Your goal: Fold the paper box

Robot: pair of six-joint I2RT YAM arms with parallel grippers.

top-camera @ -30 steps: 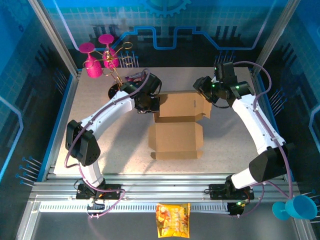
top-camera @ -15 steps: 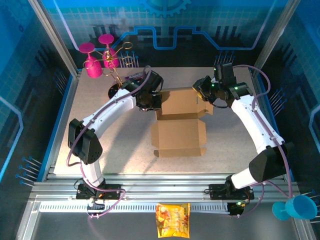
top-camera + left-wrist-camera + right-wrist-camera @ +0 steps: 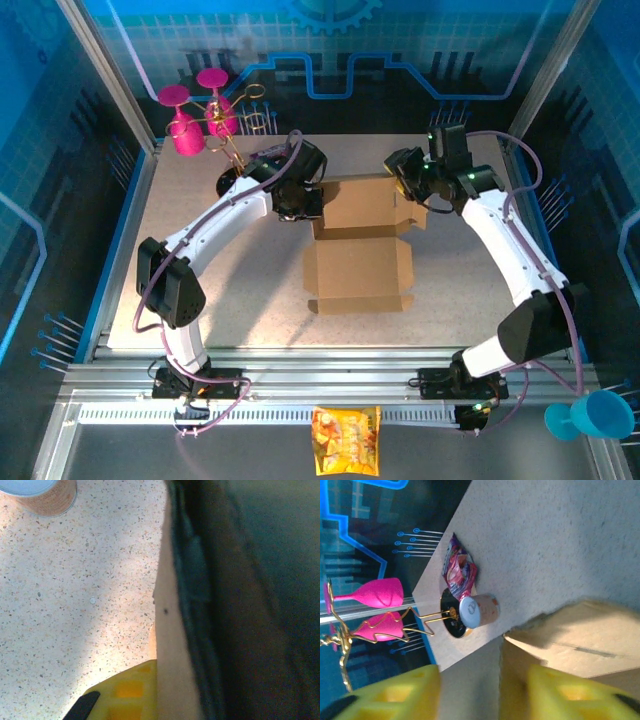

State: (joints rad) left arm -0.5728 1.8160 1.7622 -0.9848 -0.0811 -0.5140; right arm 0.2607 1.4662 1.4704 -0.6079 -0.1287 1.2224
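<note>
- Top view: the brown paper box [image 3: 357, 272] is lying open in the middle of the speckled tabletop [image 3: 230, 300]. Its near panel is lying flat and its far panel is tilting up between the two arms.
- The left jaws are sitting at the left end of that raised panel. The right jaws are hovering at its right end, by the upper corner.
- Pink goblets [image 3: 190, 120] are hanging on a gold rack [image 3: 250, 118] at the far left corner. An orange packet [image 3: 346, 440] is lying beyond the tabletop's near edge.
- Left wrist view: the left jaws are pinching shut on a cardboard edge of the paper box. One yellow finger [image 3: 127, 692] is pressing against it, and the other is hidden behind it. A small can [image 3: 42, 495] is standing on the tabletop beyond.
- Right wrist view: the right jaws are standing apart, gripping nothing. The paper box's edge is rising in the gap, close to the right-hand finger [image 3: 570, 695]. A purple packet [image 3: 460, 572] is lying beside the can.
</note>
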